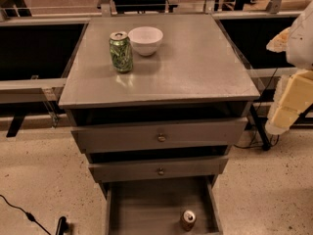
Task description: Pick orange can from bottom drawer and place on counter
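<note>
One pale cream robot gripper hangs at the right edge of the frame. It is in the air beside the grey cabinet, well above the cabinet's top. It is fully open. The white arm goes up from it toward the upper right corner, where the frame cuts it off. The gripper is well apart from everything on the cabinet.

Next to it, in the middle of the frame, is the counter. It is a flat, square, grey metal top that shines a little. A green patterned can stands up on its upper left part. A round white bowl sits just beside the can, to the right.

Below the counter, the top grey drawer and the middle grey drawer are each open a little. Each has a small round brass knob.

At the bottom of the frame, the bottom drawer is pulled far out. It is a plain, flat grey tray. The small orange can stands up in its lower right part, near the right wall. Its silver top shows.

Around the cabinet is a pale speckled floor. A thin black cable lies on it at the lower left. Dark panels and grey rails stand behind the cabinet.
</note>
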Controlling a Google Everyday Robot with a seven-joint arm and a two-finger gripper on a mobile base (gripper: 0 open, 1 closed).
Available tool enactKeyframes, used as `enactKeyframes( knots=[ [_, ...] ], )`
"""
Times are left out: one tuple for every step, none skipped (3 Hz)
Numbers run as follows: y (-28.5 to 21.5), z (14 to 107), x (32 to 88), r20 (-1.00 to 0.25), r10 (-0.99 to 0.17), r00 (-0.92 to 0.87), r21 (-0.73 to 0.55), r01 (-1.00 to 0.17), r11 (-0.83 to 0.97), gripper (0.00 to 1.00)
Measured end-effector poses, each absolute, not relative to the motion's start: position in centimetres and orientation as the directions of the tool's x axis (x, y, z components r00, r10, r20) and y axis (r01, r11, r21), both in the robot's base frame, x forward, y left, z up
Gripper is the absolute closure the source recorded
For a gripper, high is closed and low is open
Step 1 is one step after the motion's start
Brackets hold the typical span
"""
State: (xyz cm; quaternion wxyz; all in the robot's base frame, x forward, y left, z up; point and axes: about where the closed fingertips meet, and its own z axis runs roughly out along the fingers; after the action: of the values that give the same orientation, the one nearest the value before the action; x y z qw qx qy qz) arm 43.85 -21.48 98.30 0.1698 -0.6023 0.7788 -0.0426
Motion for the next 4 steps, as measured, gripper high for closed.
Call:
enactKeyframes(
  knots=[
    [-21.5,98.3,43.9,-0.213,-0.953,-0.217,-0.271,-0.924,0.271,0.00],
    [-21.7,95.1,44.5,-0.270,-0.936,-0.227,-0.214,-0.933,0.288,0.00],
    [-22.3,86.7,44.8,-0.410,-0.875,-0.257,-0.085,-0.945,0.317,0.00],
    [-23.5,78.2,43.3,-0.596,-0.743,-0.303,0.008,-0.928,0.372,0.00]
  ],
)
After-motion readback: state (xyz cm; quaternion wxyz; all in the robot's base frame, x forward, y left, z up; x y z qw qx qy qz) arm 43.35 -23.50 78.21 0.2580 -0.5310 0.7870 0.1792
